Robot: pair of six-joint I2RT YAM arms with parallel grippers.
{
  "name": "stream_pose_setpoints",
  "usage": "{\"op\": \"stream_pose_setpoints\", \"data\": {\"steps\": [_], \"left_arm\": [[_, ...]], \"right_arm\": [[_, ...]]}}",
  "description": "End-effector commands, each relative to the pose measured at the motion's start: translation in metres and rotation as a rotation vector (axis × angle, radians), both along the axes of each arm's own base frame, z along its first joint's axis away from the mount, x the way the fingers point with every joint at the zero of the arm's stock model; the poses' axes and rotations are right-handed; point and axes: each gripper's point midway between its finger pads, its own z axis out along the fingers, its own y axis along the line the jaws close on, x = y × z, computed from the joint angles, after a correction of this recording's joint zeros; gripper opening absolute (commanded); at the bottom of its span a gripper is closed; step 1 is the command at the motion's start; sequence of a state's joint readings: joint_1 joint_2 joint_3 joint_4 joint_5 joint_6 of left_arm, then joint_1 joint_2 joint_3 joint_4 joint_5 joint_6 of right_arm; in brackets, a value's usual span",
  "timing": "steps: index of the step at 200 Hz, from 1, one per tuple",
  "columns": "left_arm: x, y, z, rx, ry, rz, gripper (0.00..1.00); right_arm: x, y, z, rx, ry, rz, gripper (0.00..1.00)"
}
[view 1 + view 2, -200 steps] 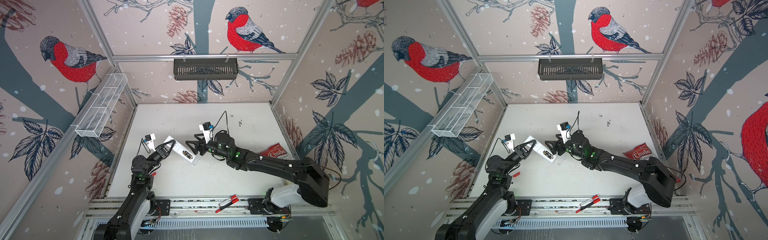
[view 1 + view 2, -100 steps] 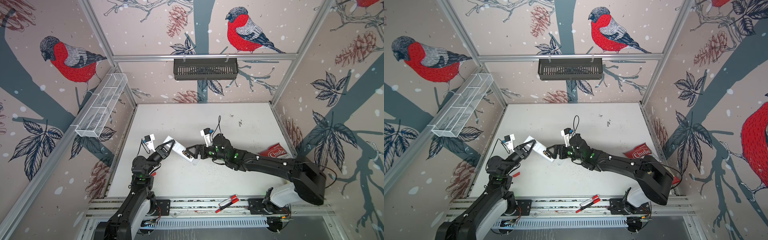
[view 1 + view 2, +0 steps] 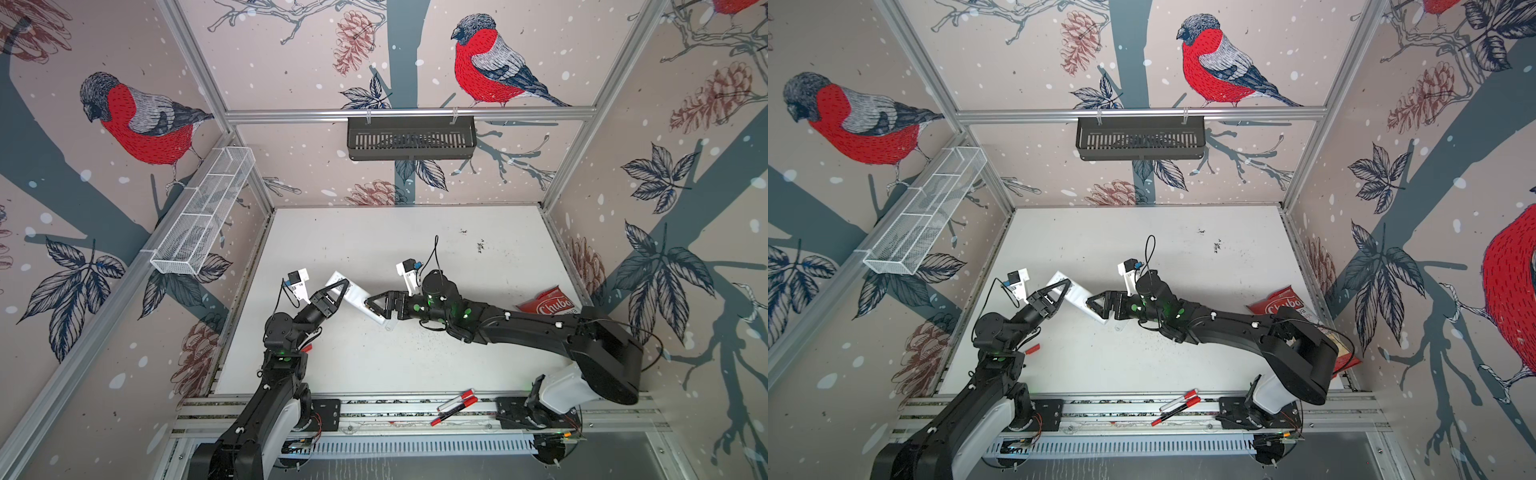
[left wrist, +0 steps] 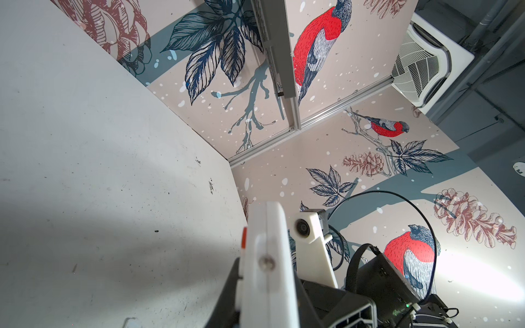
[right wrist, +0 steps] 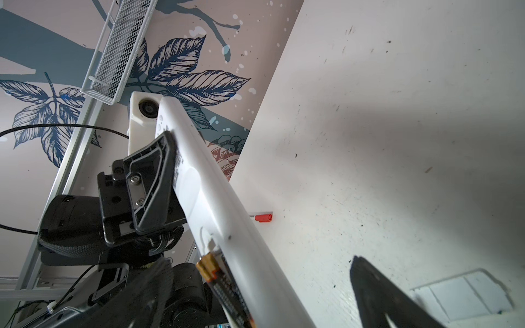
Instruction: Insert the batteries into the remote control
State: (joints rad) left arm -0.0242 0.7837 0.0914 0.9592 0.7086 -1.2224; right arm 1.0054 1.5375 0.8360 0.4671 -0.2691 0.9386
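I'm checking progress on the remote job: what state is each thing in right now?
remote control: lifted off the table, tilted, battery compartment open.
batteries: two lying in the compartment, side by side.
compartment cover: off, flat on the table.
left claw: shut on the remote control.
right claw: open, around the remote's compartment end.

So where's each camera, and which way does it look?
Top views: overhead, looking down at the white table; both black arms show.
Left wrist: on the left arm, facing the right arm past the long slim white remote control in its left gripper.
Right wrist: on the right arm, facing the left gripper; its open right gripper shows.
Both wrist views share the remote.
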Motion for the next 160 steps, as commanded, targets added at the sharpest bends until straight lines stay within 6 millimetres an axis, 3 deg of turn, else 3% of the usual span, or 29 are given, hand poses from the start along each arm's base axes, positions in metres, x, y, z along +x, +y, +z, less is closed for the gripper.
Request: {"op": "stream_pose_setpoints", "data": {"steps": [1, 160], "left_arm": [[-0.004, 0.000, 0.017, 0.004, -0.090, 0.002, 0.00], [-0.005, 0.000, 0.021, -0.009, -0.100, 0.000, 0.00]], "right_arm": [[0.000, 0.005, 0.005, 0.023, -0.014, 0.013, 1.00], [0.000, 0.007, -0.012, -0.002, -0.002, 0.022, 0.91]]}}
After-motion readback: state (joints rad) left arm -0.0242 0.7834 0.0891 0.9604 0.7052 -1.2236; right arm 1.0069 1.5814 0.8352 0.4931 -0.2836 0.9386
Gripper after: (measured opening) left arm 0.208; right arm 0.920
